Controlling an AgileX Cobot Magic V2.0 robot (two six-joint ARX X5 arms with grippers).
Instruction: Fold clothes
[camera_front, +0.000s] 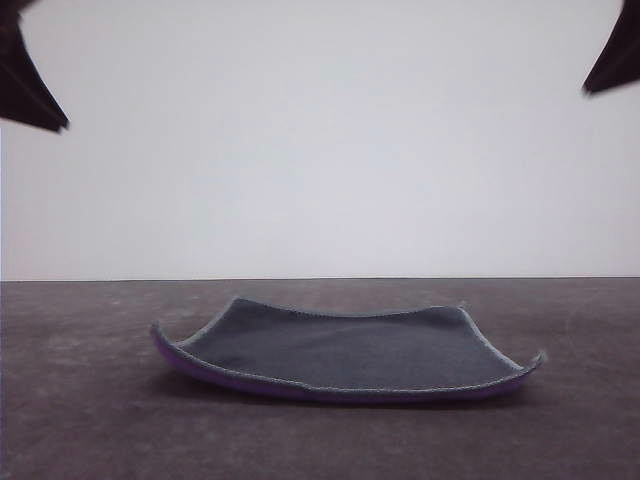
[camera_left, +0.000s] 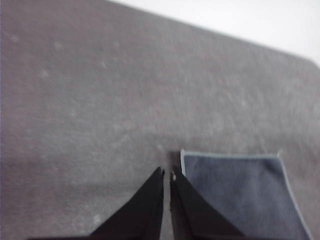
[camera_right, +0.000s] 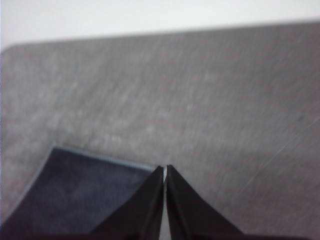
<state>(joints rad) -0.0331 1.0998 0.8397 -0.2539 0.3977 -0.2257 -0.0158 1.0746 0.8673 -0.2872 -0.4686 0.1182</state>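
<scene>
On matte grey table (camera_front: 80, 420), soft square cloth (camera_front: 345, 350)

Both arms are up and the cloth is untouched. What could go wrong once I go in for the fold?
1. The left end effector and the right end effector are both shut; descending that way would likely push the cloth rather than pinch it.
2. Its corners curl up, purple underside showing at the edge, so a grasp may catch only the stitched edge and slip.
</scene>
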